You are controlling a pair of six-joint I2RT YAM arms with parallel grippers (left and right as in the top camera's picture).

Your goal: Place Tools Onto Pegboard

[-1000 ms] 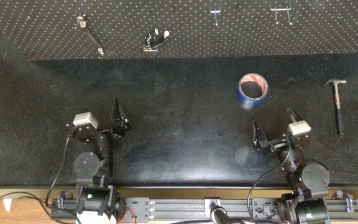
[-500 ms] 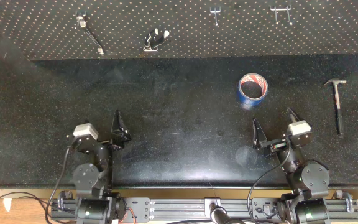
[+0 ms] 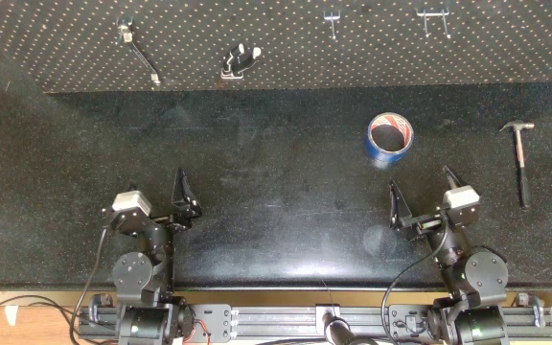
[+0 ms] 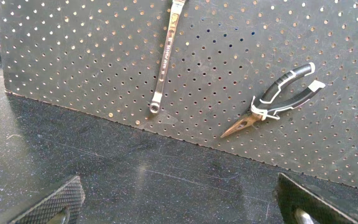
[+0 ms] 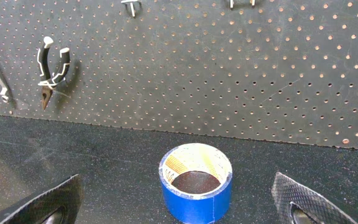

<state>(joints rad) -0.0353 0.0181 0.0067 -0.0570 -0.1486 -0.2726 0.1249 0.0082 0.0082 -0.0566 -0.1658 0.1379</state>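
- The wrench (image 3: 138, 53) hangs on the pegboard (image 3: 56, 38) at the far left, slanting down from its hook. It looks to be already placed.
- The left end effector (image 4: 179, 213) sits low over the near part of the worktop (image 3: 276, 182) with its fingers spread wide and nothing between them. It faces the wrench and the pliers.
- The pliers (image 3: 240, 60) hang on the board just right of the wrench, with black-and-white handles and the nose pointing down-left.
- A bare hook (image 3: 332, 21) sits right of the middle of the board.
- The tape roll (image 5: 196, 183) is blue and rests flat on the worktop with its core opening upward. It lies directly ahead of the right end effector, between it and the pegboard.
- The right end effector (image 3: 420, 189) is spread open and empty. It is much the nearer arm to both loose tools, so the next pick likely falls to it.
- A double hook (image 3: 434, 19) sits up and to the right of the roll.
- The hammer (image 3: 518, 161) lies near the right edge of the worktop, right of the right end effector. Its long axis runs toward the board, with the metal head at the board end and the dark handle toward the arms.
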